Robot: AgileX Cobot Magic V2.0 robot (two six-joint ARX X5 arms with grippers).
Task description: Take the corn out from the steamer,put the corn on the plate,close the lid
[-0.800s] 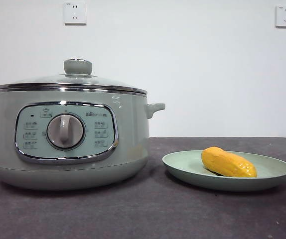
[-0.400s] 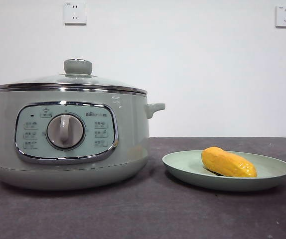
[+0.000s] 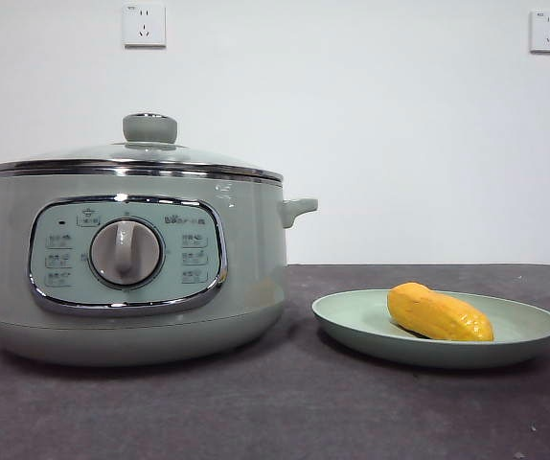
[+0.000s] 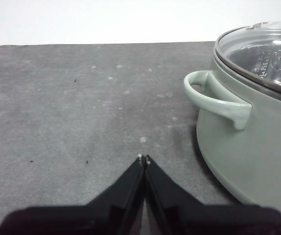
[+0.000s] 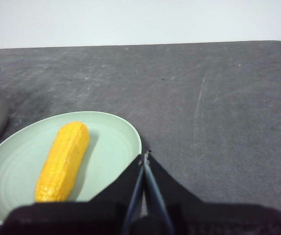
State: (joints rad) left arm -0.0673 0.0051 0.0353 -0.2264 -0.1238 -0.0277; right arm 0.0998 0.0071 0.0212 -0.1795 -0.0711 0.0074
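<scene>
The steamer [image 3: 131, 268] stands at the left of the front view with the lid [image 3: 136, 153] resting closed on it. The corn [image 3: 438, 312] lies on the plate [image 3: 352, 321] to the steamer's right. In the left wrist view my left gripper [image 4: 144, 158] is shut and empty above the table, beside the steamer's side handle [image 4: 214, 98]; the lid [image 4: 263, 54] shows on top. In the right wrist view my right gripper [image 5: 145, 156] is shut and empty just off the plate's rim [image 5: 130, 132], beside the corn [image 5: 64, 159]. Neither gripper shows in the front view.
The dark grey tabletop [image 3: 285, 412] runs under everything, with bare surface in front of the steamer and plate. Two wall sockets, one [image 3: 144, 25] and another [image 3: 549, 31], sit on the white wall behind.
</scene>
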